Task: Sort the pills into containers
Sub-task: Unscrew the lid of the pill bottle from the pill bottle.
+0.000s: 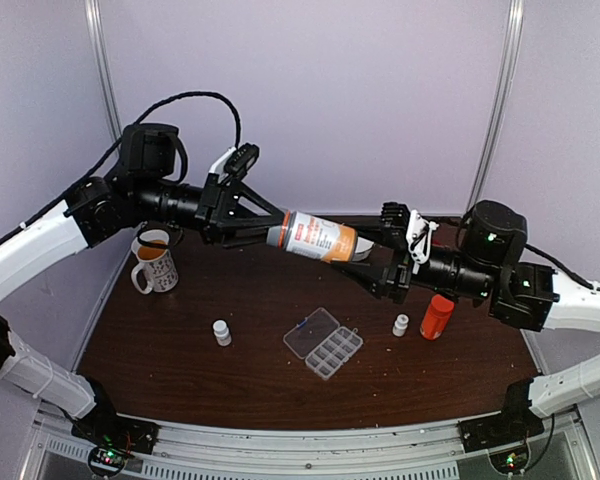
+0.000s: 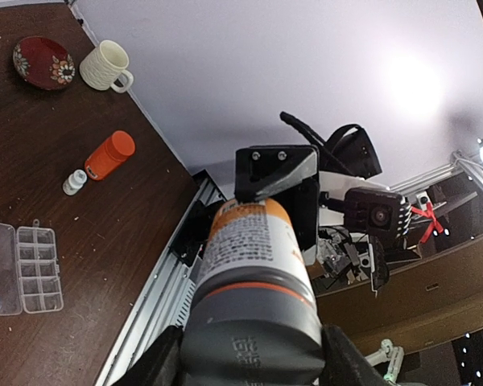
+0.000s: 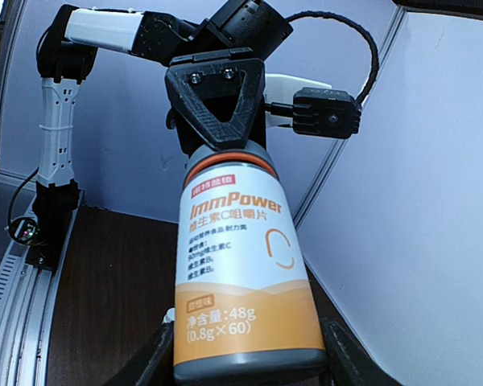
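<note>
No pills are in view. They are judged to be inside the ImmPower bottle (image 1: 318, 238), and to be small, hard and apt to roll and scatter once tipped out. The bottle is rigid plastic with a glossy label, probably light and slippery. The soundest holds are its grey cap and its base. It hangs level in the air over the far half of the counter. The left gripper (image 1: 270, 235) is clamped on the cap end and the right gripper (image 1: 368, 254) on the base. The clear organizer box (image 1: 325, 343), lid laid open, sits below toward the near edge, well apart from both claws.
</note>
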